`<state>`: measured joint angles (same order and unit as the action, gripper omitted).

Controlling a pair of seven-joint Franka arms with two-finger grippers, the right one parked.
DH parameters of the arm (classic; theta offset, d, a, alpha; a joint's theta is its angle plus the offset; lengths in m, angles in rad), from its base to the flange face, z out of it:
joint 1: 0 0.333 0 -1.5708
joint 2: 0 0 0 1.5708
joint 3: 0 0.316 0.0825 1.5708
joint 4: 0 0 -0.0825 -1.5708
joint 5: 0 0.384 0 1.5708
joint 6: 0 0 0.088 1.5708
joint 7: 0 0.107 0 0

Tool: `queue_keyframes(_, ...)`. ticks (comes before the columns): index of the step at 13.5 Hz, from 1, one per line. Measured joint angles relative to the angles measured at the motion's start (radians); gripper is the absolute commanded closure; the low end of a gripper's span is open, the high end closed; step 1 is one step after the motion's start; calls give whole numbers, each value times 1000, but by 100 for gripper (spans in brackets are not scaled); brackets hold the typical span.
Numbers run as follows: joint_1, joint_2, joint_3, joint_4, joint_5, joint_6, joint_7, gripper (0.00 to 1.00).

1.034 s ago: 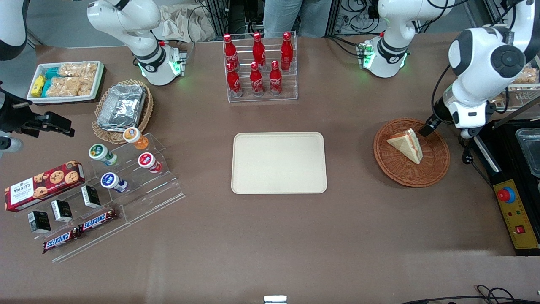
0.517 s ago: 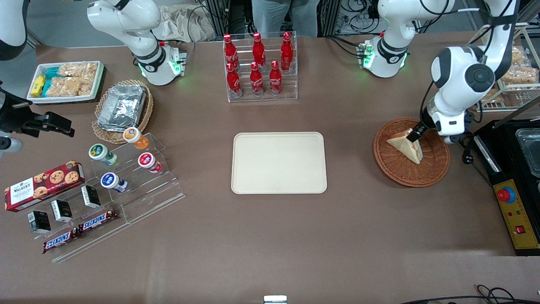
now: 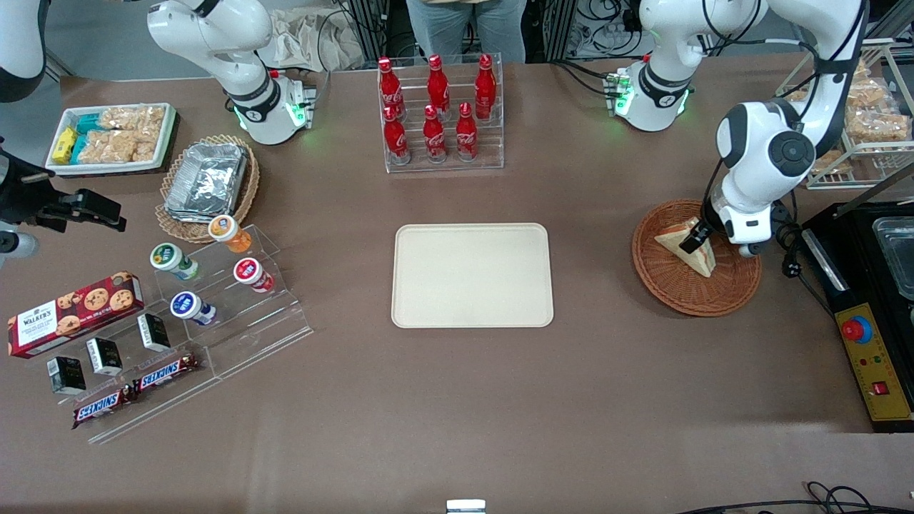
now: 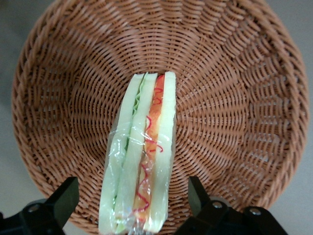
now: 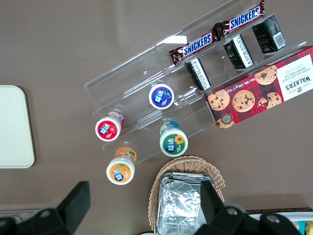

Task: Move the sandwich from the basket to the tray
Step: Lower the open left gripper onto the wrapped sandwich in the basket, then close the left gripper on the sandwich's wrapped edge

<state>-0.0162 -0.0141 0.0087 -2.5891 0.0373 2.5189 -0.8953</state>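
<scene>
I see the film-wrapped triangular white-bread sandwich (image 4: 139,156) standing on edge in the round reddish-brown wicker basket (image 4: 234,112), my gripper (image 4: 132,205) spread astride it; it looks light, soft and slippery, so I'd pinch its broad bread faces gently.

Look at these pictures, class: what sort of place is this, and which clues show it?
Probably a robotics lab staged as a snack counter. Franka arms are bolted to the table, an emergency-stop box sits at its edge, and the open end effector hangs over the sandwich in the basket.
</scene>
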Motion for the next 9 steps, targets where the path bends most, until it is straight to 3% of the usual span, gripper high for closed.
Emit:
queue_keyframes(2, 0, 21, 0, 0, 0, 11, -1, 1)
queue_keyframes(4, 0, 40, 0, -1, 0, 32, -2, 15)
queue_keyframes(8, 0, 69, 0, -1, 0, 64, -29, 100)
queue_keyframes(9, 0, 72, 0, -1, 0, 68, -33, 100)
